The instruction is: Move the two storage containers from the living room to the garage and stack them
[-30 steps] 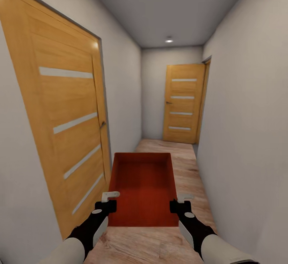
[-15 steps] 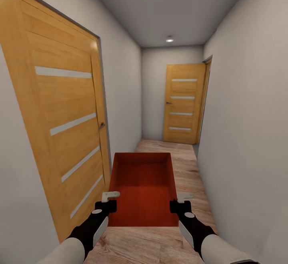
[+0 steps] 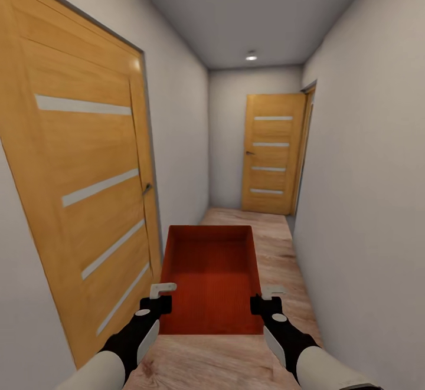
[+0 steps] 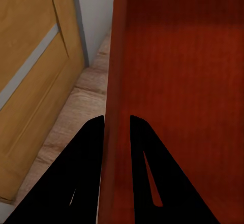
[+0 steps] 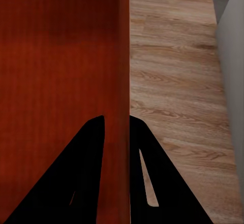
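I carry one orange-red storage container level in front of me, above a light wood plank corridor floor. My left gripper is shut on its left wall, and my right gripper is shut on its right wall. In the left wrist view the dark fingers straddle the container wall, with the ribbed bottom beyond. The right wrist view has the fingers clamped on the other wall of the container.
I stand in a narrow white-walled corridor. An orange-wood door with horizontal glass slits is close on my left. A second such door stands open at the far end. The right wall is near.
The view has advanced slightly along the corridor; the left door looms larger and nearer the frame edge. Both grippers hold the container just as before.
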Robot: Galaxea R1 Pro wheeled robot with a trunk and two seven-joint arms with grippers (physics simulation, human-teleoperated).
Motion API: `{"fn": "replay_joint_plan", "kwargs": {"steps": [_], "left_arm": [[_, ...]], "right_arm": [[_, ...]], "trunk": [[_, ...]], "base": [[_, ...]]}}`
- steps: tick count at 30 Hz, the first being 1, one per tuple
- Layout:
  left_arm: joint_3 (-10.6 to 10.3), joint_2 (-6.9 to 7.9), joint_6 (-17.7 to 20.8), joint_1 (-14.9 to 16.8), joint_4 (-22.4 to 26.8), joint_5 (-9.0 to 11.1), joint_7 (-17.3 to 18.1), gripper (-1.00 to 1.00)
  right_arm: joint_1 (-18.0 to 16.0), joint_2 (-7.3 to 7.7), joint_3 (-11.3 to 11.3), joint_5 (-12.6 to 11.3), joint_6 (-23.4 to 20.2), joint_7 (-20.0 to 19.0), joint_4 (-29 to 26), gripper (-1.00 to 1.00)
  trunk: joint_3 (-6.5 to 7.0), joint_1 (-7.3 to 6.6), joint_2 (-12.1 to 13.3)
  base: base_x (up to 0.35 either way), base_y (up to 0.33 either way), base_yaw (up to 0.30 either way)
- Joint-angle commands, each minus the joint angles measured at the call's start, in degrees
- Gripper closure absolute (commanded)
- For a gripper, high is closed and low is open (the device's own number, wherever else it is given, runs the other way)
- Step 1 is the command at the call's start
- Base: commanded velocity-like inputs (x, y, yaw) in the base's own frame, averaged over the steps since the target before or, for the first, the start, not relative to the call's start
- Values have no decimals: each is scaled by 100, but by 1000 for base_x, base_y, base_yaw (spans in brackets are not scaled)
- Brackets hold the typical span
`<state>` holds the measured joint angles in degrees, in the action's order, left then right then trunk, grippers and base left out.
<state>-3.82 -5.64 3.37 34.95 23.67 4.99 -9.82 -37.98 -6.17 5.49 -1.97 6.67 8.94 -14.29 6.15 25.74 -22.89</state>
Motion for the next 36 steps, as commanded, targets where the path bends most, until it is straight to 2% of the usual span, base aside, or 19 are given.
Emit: {"fn": "replay_joint_plan", "kwargs": {"steps": [1, 7, 8, 15, 23, 36], "left_arm": [[414, 2, 41, 3, 140, 126, -195, 100], [417, 2, 49, 3, 138, 127, -193, 100], [-39, 12, 50, 3, 18, 70, -37, 100], [-29, 28, 20, 3, 24, 74, -43, 100], [-139, 53, -65, 3, -55, 268, -46, 100], [-194, 71, -56, 3, -47, 328, -46, 100]], "right_arm": [[1, 2, -22, -40, 19, 55, 14, 100], [1, 2, -21, -40, 19, 55, 14, 100], [-1, 9, 79, 11, -21, 25, 21, 100], [-3, -20, 14, 45, -43, 28, 19, 100], [-1, -42, -69, 181, -43, 28, 15, 100], [-1, -50, -173, 293, -43, 28, 14, 100]], "trunk": [[-3, 5, -4], [-3, 5, -4], [-3, 5, -4], [-3, 5, -4], [-3, 5, -4], [-3, 5, -4]], "base": [[320, 0, 0], [321, 0, 0], [0, 0, 0], [0, 0, 0], [42, 0, 0], [291, 0, 0]]}}
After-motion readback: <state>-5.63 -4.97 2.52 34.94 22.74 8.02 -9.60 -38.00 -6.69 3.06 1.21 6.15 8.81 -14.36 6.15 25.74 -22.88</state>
